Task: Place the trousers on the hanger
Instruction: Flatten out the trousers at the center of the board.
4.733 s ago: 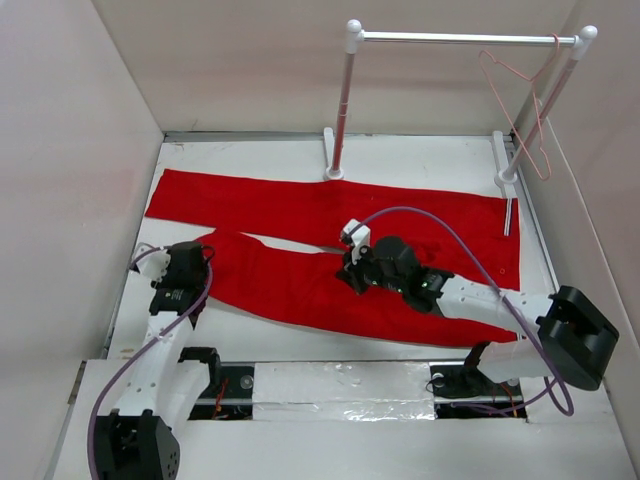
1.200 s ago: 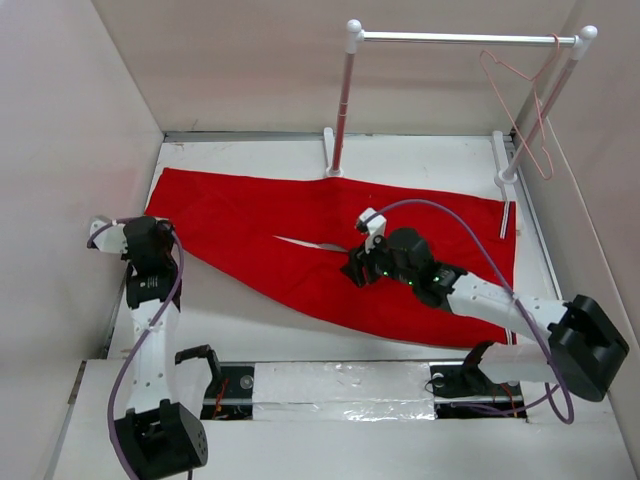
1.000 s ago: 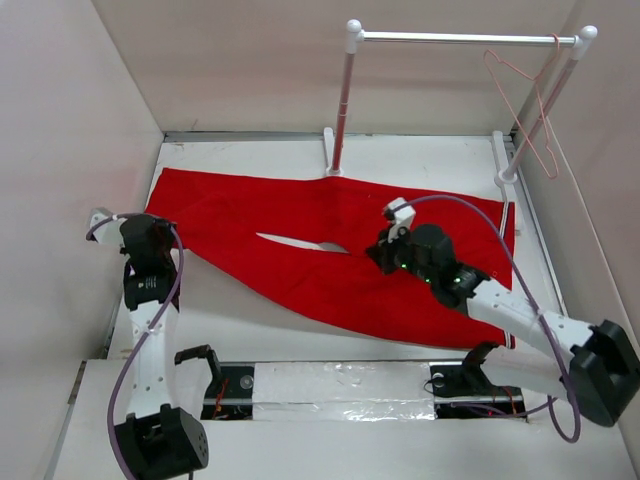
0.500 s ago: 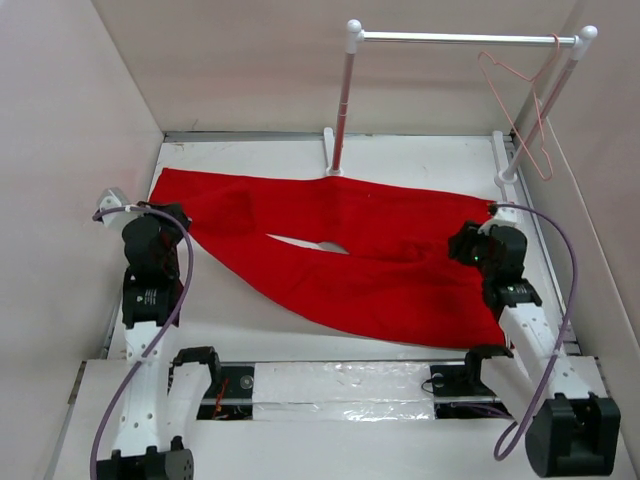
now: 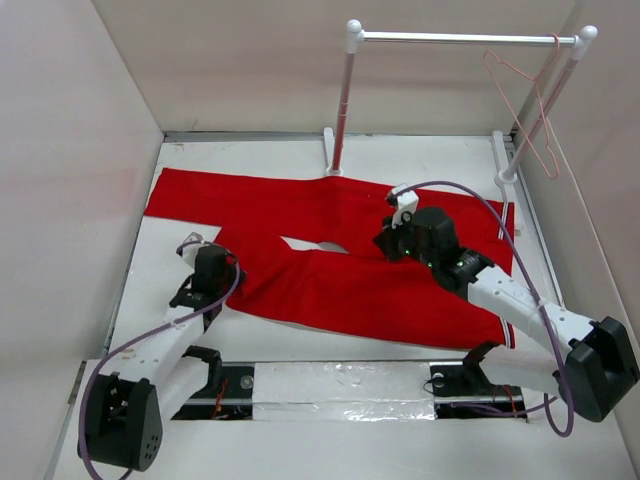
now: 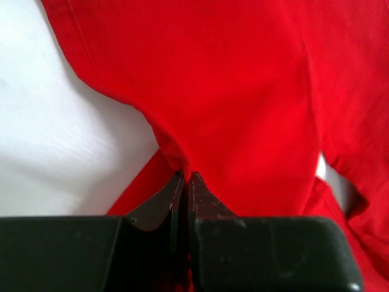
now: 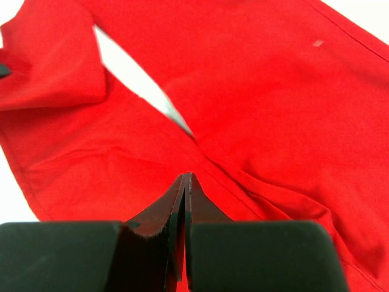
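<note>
1. Leftmost, the left gripper (image 6: 185, 177) has its jaws clamped on a raised fold of the trousers (image 5: 340, 290), at the left end of the near leg.
2. The trousers lie spread across the white surface (image 5: 420, 160), legs pointing left, waist right.
3. The right gripper (image 7: 186, 176) has its jaws together, tips in the air well above the cloth near where the legs fork.
4. Far right, the wire hanger (image 5: 530, 110) hangs from the rack bar (image 5: 460, 38), well apart from the trousers.
</note>
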